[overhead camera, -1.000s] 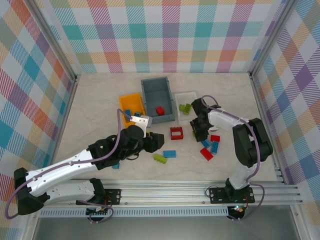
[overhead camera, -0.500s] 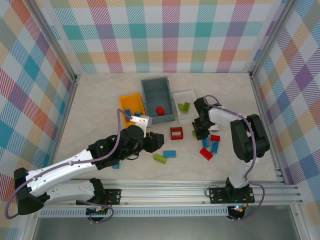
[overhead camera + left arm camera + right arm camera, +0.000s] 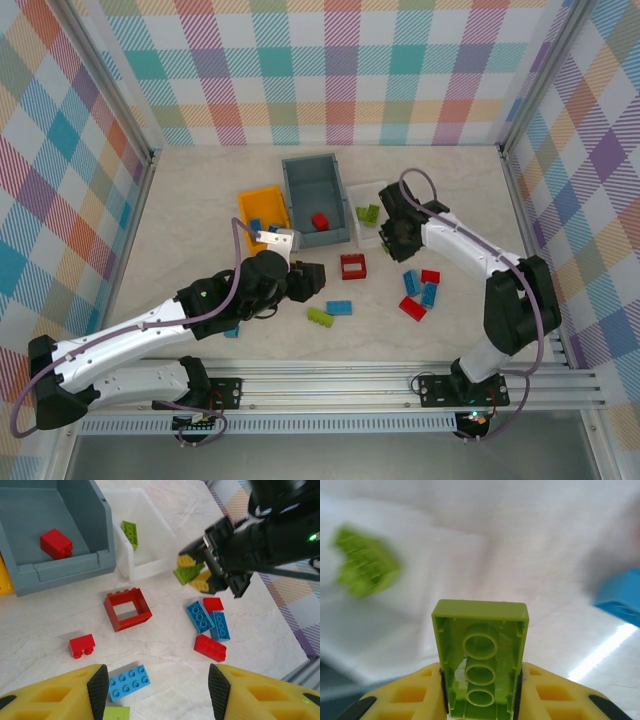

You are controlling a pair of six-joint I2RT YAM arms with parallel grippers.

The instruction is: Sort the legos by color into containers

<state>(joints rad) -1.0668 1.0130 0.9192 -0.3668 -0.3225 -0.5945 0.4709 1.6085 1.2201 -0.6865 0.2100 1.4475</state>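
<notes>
My right gripper [image 3: 480,692] is shut on a lime green lego [image 3: 480,630], held on end with its hollow underside facing the camera. In the top view that gripper [image 3: 392,232] hangs by the white container's [image 3: 370,187] near right corner. From the left wrist view the green lego [image 3: 186,573] sits in its jaws, clear of the table. My left gripper [image 3: 157,685] is open and holds nothing, above a blue lego [image 3: 128,682]. The grey-blue container [image 3: 292,195] holds a red lego [image 3: 320,221]. The orange-yellow container [image 3: 262,192] holds blue ones.
Loose on the table: a red frame piece [image 3: 352,266], a small red lego [image 3: 82,645], a green lego [image 3: 320,318], two blue legos [image 3: 420,288] with red ones [image 3: 412,308] beside them. Green legos [image 3: 369,213] lie in the white container.
My right gripper has shut on the green lego, lifted it off the table and moved back toward the white container. The left arm has barely shifted.
</notes>
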